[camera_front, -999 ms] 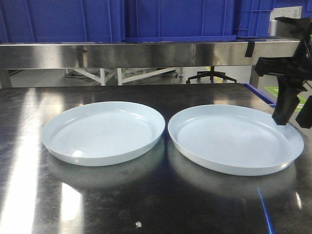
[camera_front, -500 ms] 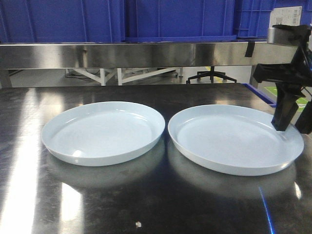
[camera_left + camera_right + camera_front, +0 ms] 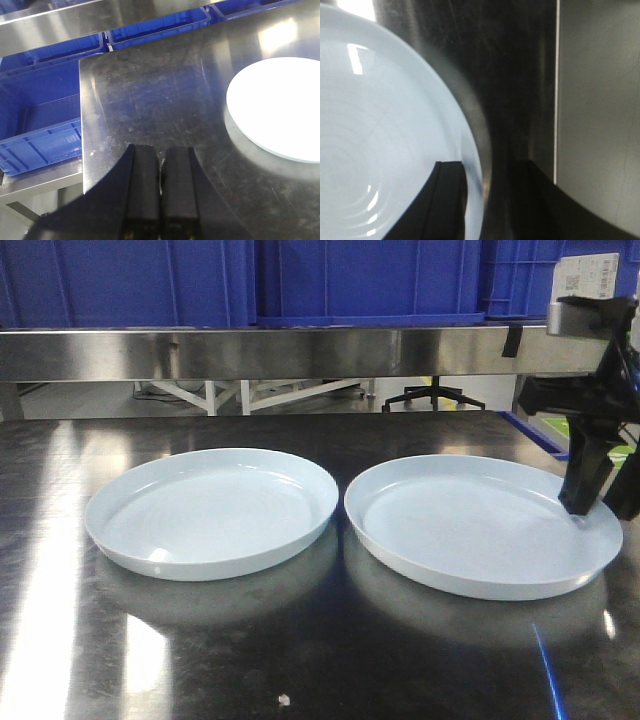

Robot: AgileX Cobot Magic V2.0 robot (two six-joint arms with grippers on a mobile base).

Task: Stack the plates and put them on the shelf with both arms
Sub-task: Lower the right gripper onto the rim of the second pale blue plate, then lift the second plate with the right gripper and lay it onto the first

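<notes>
Two pale blue plates lie side by side on the dark steel table: the left plate point(image 3: 212, 510) and the right plate point(image 3: 470, 525). My right gripper point(image 3: 603, 502) is open at the right plate's far right rim. In the right wrist view one finger stands over the plate point(image 3: 380, 125) and the other outside it, so the right gripper point(image 3: 487, 170) straddles the rim. My left gripper point(image 3: 161, 150) is shut on nothing, well above the table near its left edge. The left plate point(image 3: 280, 105) lies well off to its right. The front view does not show the left gripper.
A stainless steel shelf point(image 3: 250, 350) runs across the back, with blue crates point(image 3: 350, 280) on it. More blue crates point(image 3: 40, 125) sit below the table's left edge point(image 3: 82, 150). The table's right edge point(image 3: 556, 100) lies close beside the right gripper.
The right gripper has come down a little onto the right plate's rim. Both plates stay where they were.
</notes>
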